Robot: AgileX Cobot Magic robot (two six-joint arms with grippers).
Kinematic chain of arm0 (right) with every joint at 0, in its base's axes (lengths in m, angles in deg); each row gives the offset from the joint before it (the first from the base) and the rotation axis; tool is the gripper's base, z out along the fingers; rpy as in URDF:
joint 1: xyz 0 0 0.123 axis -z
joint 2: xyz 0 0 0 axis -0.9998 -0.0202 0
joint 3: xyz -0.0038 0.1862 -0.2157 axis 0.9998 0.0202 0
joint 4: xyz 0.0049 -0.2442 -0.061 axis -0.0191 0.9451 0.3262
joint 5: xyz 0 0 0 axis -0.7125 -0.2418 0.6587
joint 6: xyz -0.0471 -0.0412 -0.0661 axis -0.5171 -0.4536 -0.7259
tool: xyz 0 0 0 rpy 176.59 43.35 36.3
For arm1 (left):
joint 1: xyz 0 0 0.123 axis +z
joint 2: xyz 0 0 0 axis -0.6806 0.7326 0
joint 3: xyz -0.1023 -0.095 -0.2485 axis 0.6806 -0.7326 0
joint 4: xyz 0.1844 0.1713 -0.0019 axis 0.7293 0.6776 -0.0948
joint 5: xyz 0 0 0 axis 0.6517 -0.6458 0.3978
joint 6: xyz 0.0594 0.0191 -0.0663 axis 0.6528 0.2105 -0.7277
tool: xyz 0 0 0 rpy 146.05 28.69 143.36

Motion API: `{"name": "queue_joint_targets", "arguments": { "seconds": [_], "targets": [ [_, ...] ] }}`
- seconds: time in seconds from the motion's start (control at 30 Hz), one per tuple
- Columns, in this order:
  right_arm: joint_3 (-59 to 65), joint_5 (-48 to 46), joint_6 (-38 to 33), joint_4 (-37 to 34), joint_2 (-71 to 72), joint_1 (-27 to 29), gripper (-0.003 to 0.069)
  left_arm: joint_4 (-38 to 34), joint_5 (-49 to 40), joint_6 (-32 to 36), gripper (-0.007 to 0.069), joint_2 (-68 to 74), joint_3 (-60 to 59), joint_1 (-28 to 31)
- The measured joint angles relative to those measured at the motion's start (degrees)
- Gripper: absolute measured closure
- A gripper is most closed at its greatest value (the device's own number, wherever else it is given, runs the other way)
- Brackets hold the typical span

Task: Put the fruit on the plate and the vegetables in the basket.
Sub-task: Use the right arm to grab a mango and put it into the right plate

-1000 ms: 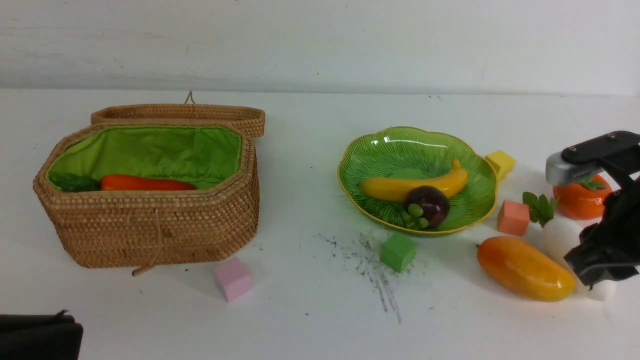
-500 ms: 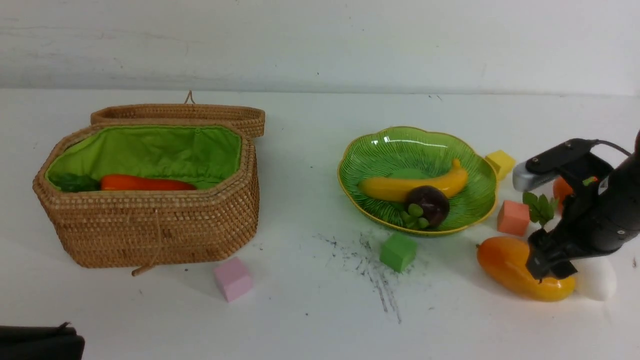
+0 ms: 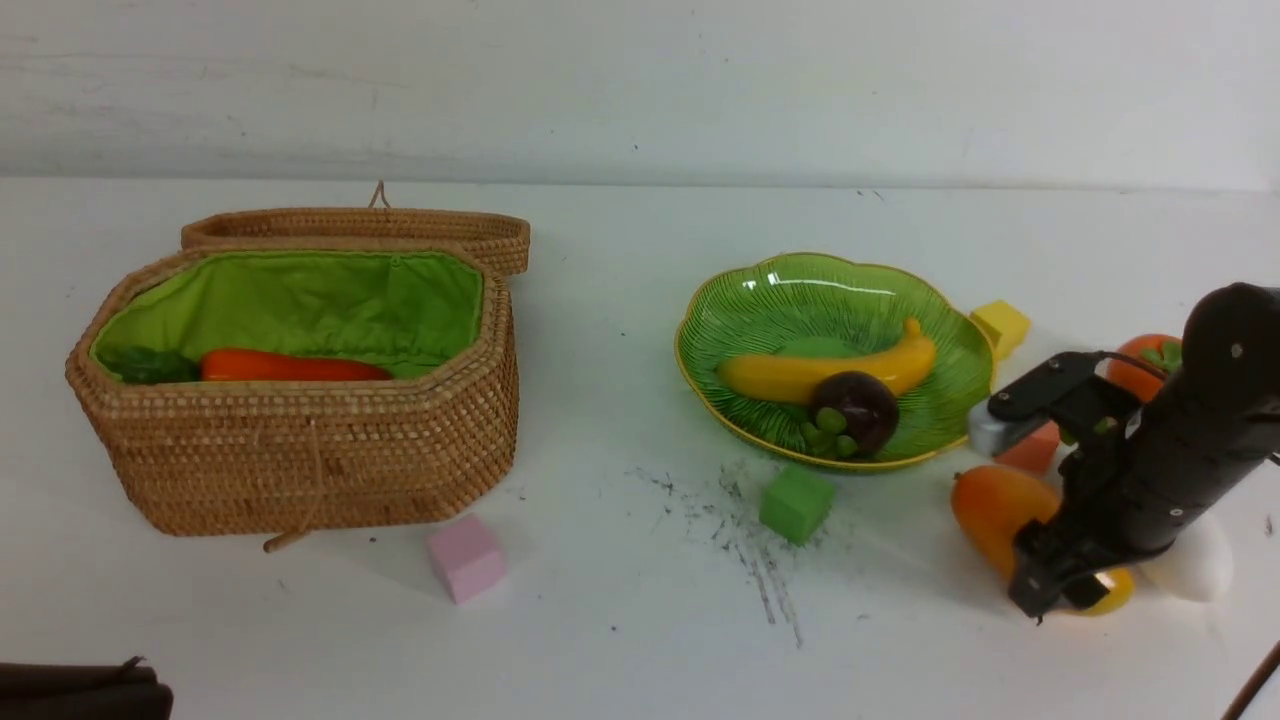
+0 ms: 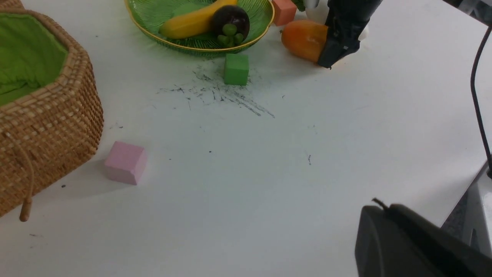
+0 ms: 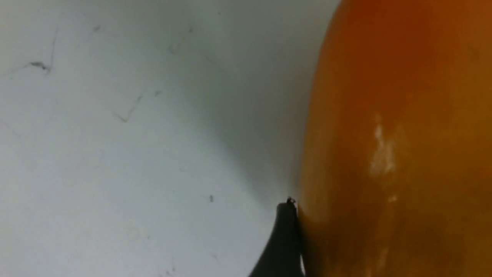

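Your right tool (image 3: 1055,590) sits across the long axis of the mango (image 3: 985,510), just right of the plate (image 3: 850,300) (one finger touching; clamped or not, unclear).

We log a scuffed white table (image 3: 620,330) bearing a lidded brown wicker basket (image 3: 300,470), scalloped green glass plate (image 3: 830,290), orange-yellow mango (image 3: 985,505), pink cube (image 3: 466,558), green cube (image 3: 796,503).

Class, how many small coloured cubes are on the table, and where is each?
4. Pink cube before the basket; green cube in front of the plate; yellow cube at the plate's right rim; salmon cube partly behind the right arm. Others could be hidden.
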Motion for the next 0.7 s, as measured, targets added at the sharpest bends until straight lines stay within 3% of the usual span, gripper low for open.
{"name": "queue_joint_targets", "arguments": {
  "seconds": [0.27,0.5,0.7],
  "targets": [
    [-0.1,-0.3,0.2,-1.0,-0.2,0.0,0.0095,0.0,-1.7,0.0,0.0638,0.0,0.0,0.0],
    [-1.3,-10.4,10.0,-7.1,3.0,0.0,0.0095,0.0,-0.6,0.0,0.0638,0.0,0.0,0.0],
    [-6.0,-4.0,14.4,-14.3,10.1,-2.0,0.0095,0.0,6.7,0.0,0.0638,0.0,0.0,0.0]
  ]
}}
